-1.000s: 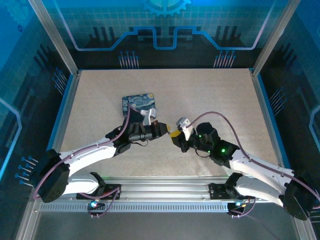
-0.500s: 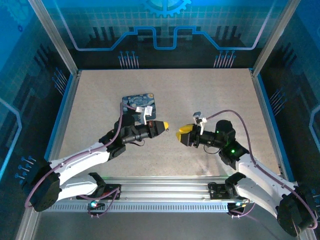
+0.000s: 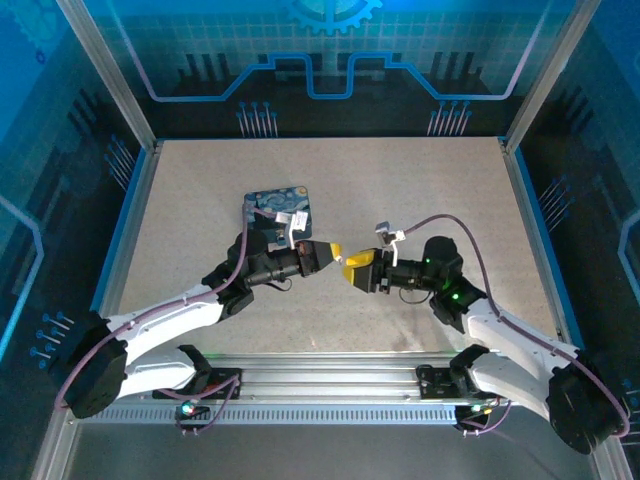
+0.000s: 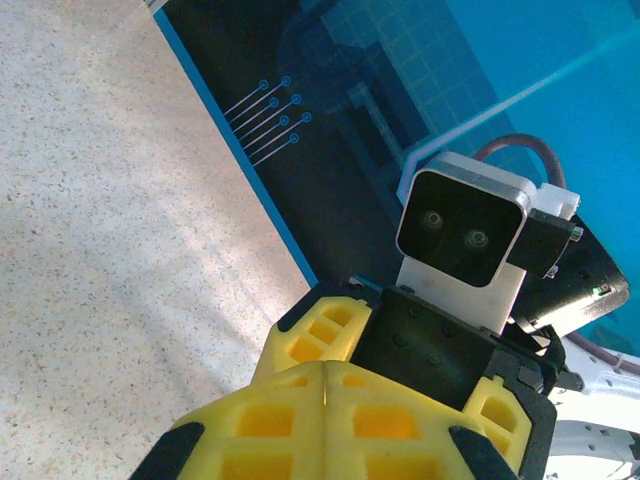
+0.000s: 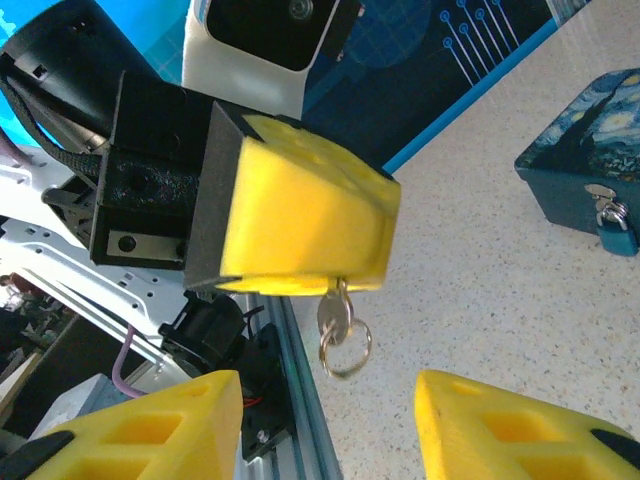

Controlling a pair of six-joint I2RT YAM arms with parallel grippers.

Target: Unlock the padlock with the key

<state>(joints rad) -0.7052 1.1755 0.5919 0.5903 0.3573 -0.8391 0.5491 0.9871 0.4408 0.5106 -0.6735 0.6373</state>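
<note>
Left end effector (image 5: 318, 262) pinches key (image 5: 335, 312) by its blade. Thin, stiff, probably slippery. Right end effector (image 5: 328, 428) spread; I'd grab the bow flat-on.

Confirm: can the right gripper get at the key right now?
Probably yes. The key hangs from the shut left gripper, and the right gripper faces it with jaws apart, nothing between. Little of the key is exposed, so the grasp looks tight.

Robotics lab test cell, aluminium frame (image 3: 107, 70), blue circuit-print wall panels (image 3: 330, 40), speckled worktable (image 3: 420, 180), arm mounting rail (image 3: 330, 375)
</note>
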